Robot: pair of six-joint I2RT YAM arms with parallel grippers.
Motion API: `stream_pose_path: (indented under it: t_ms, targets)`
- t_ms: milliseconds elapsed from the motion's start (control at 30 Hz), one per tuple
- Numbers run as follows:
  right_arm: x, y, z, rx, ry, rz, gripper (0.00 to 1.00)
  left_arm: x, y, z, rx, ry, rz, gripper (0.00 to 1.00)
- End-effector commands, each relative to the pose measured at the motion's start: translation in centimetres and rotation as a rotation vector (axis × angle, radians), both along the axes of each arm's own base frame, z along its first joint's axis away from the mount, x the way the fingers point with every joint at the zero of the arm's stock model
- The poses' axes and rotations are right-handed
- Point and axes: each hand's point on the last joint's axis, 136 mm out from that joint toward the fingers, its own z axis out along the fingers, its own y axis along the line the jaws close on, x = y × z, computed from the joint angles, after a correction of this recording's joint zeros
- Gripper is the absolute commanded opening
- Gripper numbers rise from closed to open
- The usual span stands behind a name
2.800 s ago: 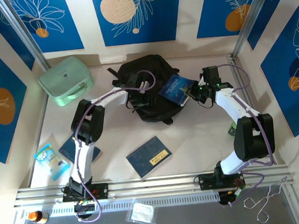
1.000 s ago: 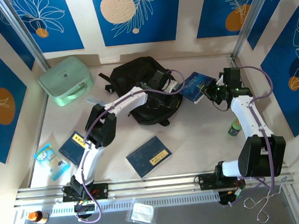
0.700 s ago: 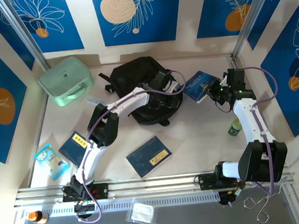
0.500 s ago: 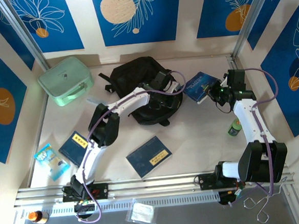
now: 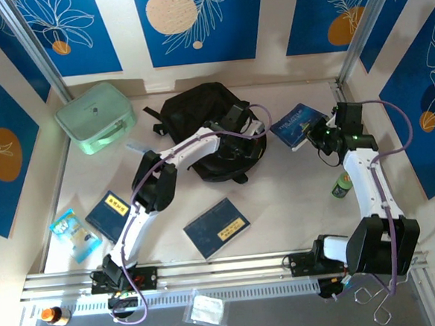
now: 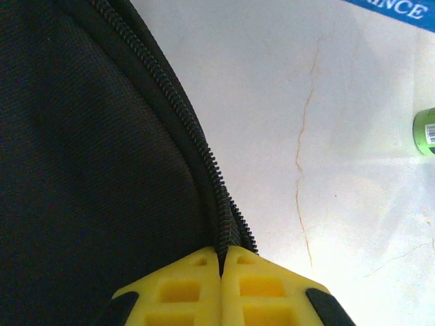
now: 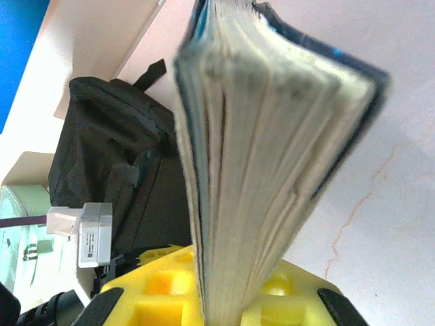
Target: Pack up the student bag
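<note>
I'm squeezing my L pincer [image 6: 221,257] shut on the zip edge [image 6: 204,156] of the student bag [image 5: 199,112], lying just R of the green case [image 5: 95,117]. Bag's prob. soft & floppy, so I'm holding by the zip edge. R pincer [image 5: 321,135] is gripping a book [image 5: 295,120], further R.

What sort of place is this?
Probably a robot lab cell, not a classroom: two arms mounted on a rail, a table walled by blue printed panels, and staged school things, a bag and books.
</note>
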Motion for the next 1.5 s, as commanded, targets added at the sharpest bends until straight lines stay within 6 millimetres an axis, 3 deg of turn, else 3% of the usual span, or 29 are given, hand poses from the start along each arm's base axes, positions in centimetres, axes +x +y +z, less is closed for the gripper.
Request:
stream_pose_path:
  t_ms: [0,233,433,633,900,1067,1333,1467]
  targets:
    - [-0.8,-0.3,2.1,-0.012,-0.059,-0.002,0.00,1.9,1.4,6.7,-0.044,-0.133,0.045,0.00]
    - [-2.9,1.9,5.5,0.087,-0.118,0.098,0.00,4.3,4.7,14.5,-0.114,-0.307,0.112,0.00]
    - [-4.2,4.5,5.8,0.195,-0.105,0.178,0.00,5.3,5.7,18.8,-0.187,-0.407,0.138,0.00]
    - [-4.7,7.9,4.4,0.225,-0.054,0.247,0.00,5.4,5.5,21.1,-0.243,-0.460,0.128,0.00]
    - [-3.5,12.1,1.8,0.271,0.043,0.252,0.00,5.4,4.8,23.2,-0.331,-0.492,0.116,0.00]
    - [-2.1,13.6,1.4,0.311,0.043,0.217,0.00,5.0,4.6,24.4,-0.383,-0.511,0.111,0.00]
    - [1.3,17.4,2.4,0.422,-0.077,0.332,0.00,4.2,4.7,25.5,-0.413,-0.515,0.092,0.00]
    - [2.9,18.1,1.9,0.460,-0.129,0.341,0.00,3.6,4.9,26.6,-0.436,-0.517,0.091,0.00]
